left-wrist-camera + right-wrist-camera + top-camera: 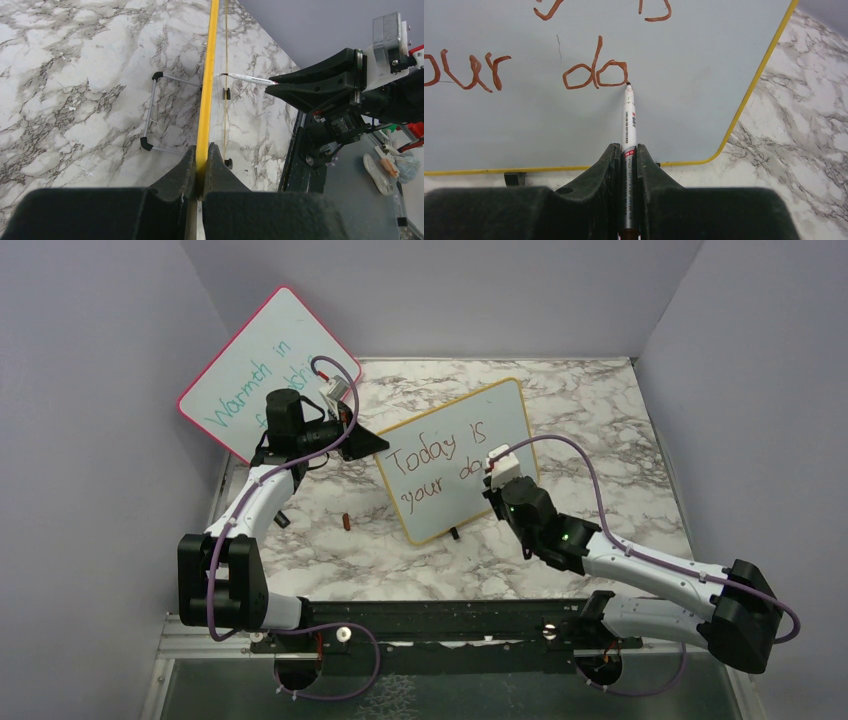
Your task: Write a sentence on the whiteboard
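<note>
- Your right gripper [629, 156] is clamping the marker [629, 117], its rear hiding between the fingers.
- Your left gripper [201, 157] is pinching the whiteboard [207, 75] edge-on.
- The sentence [594, 75] is showing cropped.

The grey-veined marble surface [620, 440] lay open along its right edge and in its far right corner. An upright yellow-framed rectangular whiteboard [440, 490] blocked the middle. A tilted pink-framed board [265, 370] filled the far left corner, and a small red-brown piece [345, 522] lay left of the whiteboard, toward the near edge.
</note>
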